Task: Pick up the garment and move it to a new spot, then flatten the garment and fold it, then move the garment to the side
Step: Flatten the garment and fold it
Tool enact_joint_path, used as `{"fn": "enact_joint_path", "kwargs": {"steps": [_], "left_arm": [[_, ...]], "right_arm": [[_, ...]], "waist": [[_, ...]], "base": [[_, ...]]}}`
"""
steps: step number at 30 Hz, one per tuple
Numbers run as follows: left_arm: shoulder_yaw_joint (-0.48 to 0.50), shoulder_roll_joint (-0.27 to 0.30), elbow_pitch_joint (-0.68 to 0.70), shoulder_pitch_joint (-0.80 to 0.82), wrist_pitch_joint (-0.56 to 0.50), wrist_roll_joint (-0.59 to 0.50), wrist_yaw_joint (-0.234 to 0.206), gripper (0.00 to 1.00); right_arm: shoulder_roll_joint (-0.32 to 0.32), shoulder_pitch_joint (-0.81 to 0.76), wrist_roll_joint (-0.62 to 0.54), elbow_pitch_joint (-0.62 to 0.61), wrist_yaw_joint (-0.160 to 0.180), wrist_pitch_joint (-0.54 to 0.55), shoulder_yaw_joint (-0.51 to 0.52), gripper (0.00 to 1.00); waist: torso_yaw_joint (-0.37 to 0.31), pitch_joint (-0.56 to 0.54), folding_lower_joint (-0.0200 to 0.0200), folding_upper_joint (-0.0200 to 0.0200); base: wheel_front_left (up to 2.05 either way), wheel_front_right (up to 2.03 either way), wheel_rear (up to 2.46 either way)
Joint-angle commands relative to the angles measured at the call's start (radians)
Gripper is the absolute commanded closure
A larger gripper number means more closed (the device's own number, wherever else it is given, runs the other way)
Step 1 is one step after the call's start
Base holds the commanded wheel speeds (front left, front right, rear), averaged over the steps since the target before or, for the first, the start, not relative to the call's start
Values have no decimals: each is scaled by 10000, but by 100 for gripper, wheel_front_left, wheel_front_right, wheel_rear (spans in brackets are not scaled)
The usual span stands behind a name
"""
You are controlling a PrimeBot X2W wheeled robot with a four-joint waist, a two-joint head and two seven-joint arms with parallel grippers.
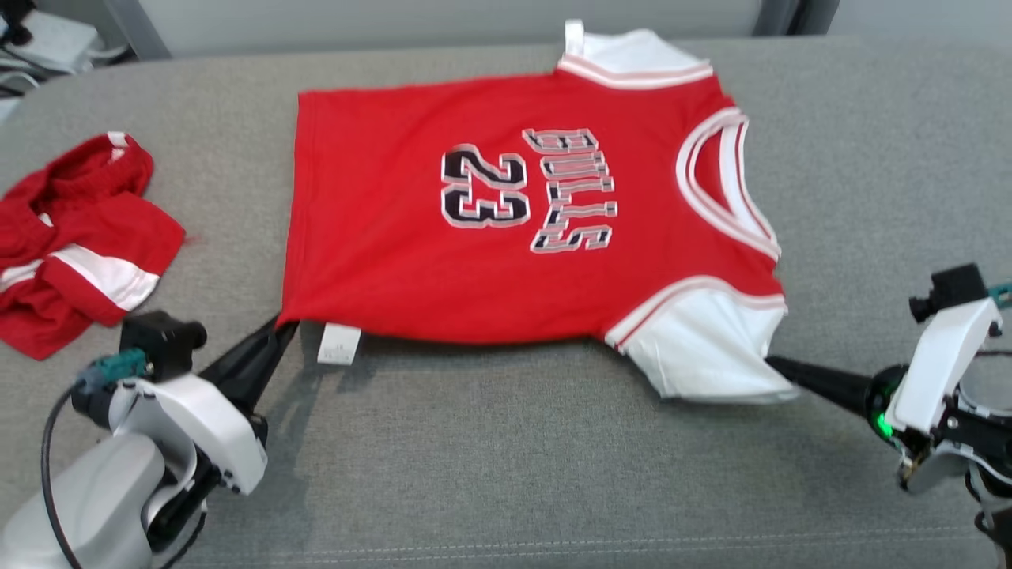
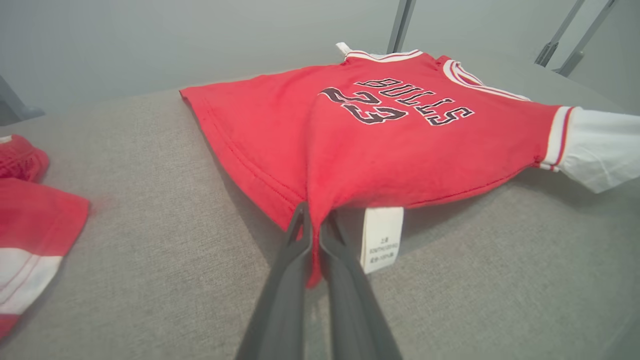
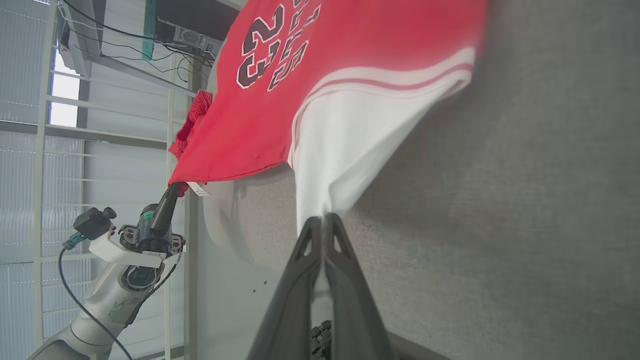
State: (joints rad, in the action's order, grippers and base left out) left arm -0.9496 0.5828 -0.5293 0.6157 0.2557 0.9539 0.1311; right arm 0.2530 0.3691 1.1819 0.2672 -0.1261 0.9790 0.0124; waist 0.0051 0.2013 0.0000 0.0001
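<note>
Pinching the near edge of the red basketball jersey with white sleeves and a black "BULLS 23" print (image 1: 490, 237), both arms are holding that edge just off the grey cloth-covered table (image 1: 506, 474), while the far edge is lying on the cloth. The left gripper (image 1: 281, 328) is clamping its two dark fingers together on the red hem corner, right beside the white care label (image 1: 338, 345) that is hanging down there. The right gripper (image 1: 779, 365) is squeezing tight on the tip of the near white sleeve (image 1: 704, 348). Gripping two well-separated corners this way is probably serving to pull the cloth taut, so the jersey can be dragged or laid flat before folding. The crumpled red shorts with white stripes (image 1: 71, 237) are lying well apart to the robot's left, leaving room. The table's woven cover is looking soft and slightly grippy, so I am expecting some drag on the fabric. A pale grey wall and metal posts are standing behind the table, and cables are running along a light frame at the side
</note>
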Motion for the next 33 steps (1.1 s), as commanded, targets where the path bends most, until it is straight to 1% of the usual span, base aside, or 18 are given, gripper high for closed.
{"fn": "enact_joint_path", "kwargs": {"steps": [1, 6, 10, 12, 13, 14, 15, 19, 22, 24, 28, 31, 32, 33], "left_arm": [[465, 421, 44, 23, 60, -115, -4, 100], [467, 447, 6, -452, 60, -347, -4, 100], [593, 396, -65, -703, 60, -451, -4, 100], [654, 341, -146, -758, 60, -510, -4, 65], [655, 312, -231, -786, 60, -546, -4, 49], [638, 285, -293, -795, 60, -596, -4, 11], [652, 250, -370, -806, 60, -616, -4, 0], [841, 140, -642, -847, 60, -743, -4, 0], [1315, 55, -732, -969, 60, -828, -4, 0], [1762, -28, -704, -1090, 60, -978, -4, 0], [2741, -379, -515, -1476, 60, -1496, -4, 0], [3144, -635, -407, -1757, 60, -1908, -4, 0], [3144, -635, -407, -1757, 60, -1908, -4, 0], [3262, -701, -377, -1833, 60, -2019, -4, 0]], "right_arm": [[140, -184, 71, -421, -46, 151, -53, 100], [81, -840, 81, -731, -46, 384, 134, 100], [-32, -1176, -47, -1052, -46, 357, 273, 100], [-83, -1279, -169, -1193, -46, 369, 230, 100], [-83, -1323, -264, -1248, -46, 368, 207, 85], [-66, -1345, -403, -1318, -46, 299, 195, 22], [-42, -1365, -522, -1386, -46, 261, 156, 0], [53, -1447, -747, -1664, -46, -42, 214, 0], [182, -1460, -982, -1961, -46, -613, 379, 0], [254, -1386, -1312, -2171, -46, -1357, 443, 0], [139, -1184, -1832, -2254, -46, -3216, 503, 0], [124, -1022, -2271, -2153, -46, -4626, 406, 0], [124, -1022, -2271, -2153, -46, -4626, 406, 0], [152, -986, -2412, -2091, -46, -5028, 333, 0]], "waist": [[45, -376, 0, -1], [26, -585, 0, -1], [11, -566, 0, -1], [-2, -519, 0, -1], [-9, -501, 0, -1], [-14, -481, 0, -1], [-13, -472, 0, -1], [1, -526, 0, -1], [18, -644, 0, -1], [18, -711, 0, -1], [40, -805, 0, -1], [54, -879, 0, -1], [54, -879, 0, -1], [60, -906, 0, -1]], "base": [[0, 0, 0], [0, 0, 0], [0, 0, 0], [0, 0, 0], [0, 0, 0], [0, 0, 0], [0, 0, 0], [0, 0, 0], [0, 0, 0], [0, 0, 0], [0, 0, 0], [0, 0, 0], [0, 0, 0], [0, 0, 0]]}}
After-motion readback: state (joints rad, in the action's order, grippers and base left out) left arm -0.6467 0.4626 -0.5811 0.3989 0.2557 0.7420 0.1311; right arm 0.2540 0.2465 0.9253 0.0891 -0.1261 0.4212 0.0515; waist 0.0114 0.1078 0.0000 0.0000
